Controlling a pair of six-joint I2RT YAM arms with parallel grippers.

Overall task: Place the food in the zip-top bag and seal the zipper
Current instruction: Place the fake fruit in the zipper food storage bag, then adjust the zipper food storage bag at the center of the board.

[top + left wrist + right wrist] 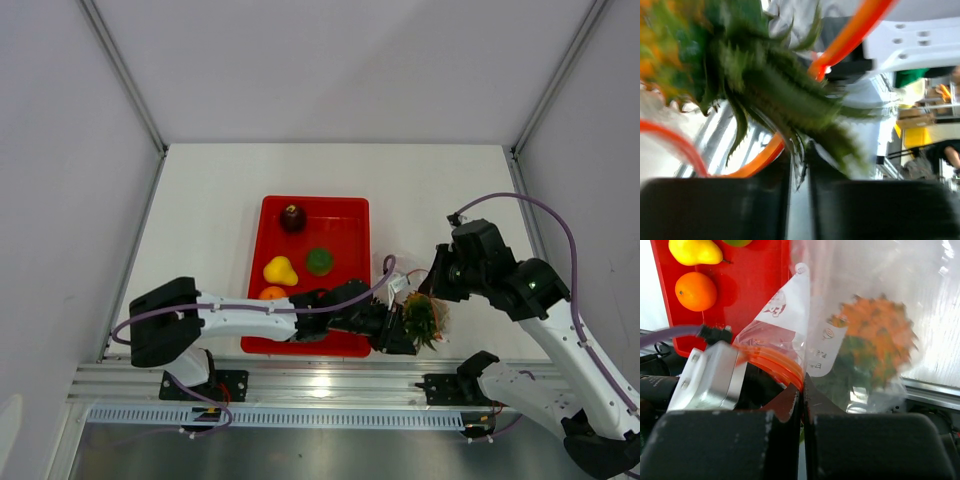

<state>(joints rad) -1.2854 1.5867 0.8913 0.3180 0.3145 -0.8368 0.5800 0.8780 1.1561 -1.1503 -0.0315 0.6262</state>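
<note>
While the pineapple (875, 335) already lies inside the zip-top bag (865, 280), visible through the clear plastic, the other four pieces of food are not yet bagged. Bag and pineapple sit on the tabletop (210, 220) just off the 4 o'clock corner of the red tray (350, 215).

Tray contents:
- The dark red round fruit (292, 217) lies toward 12 o'clock.
- The green round fruit (319, 260) lies near the centre.
- The yellow pear (280, 270) and the orange (272, 293) lie toward 9 and 8 o'clock.

The right gripper (802, 390) has its jaws closed on the bag's mouth edge at the zipper (775, 362). The left gripper (398, 338) reaches the mouth from 9 o'clock. Its jaws stand narrowly apart with the green crown's leaf tips at the gap. Whether they grip the crown cannot be told.

The zipper is unsealed, its strip bowed open. Assessment: one fruit of five is loaded; four transfers and the sealing are outstanding.
</note>
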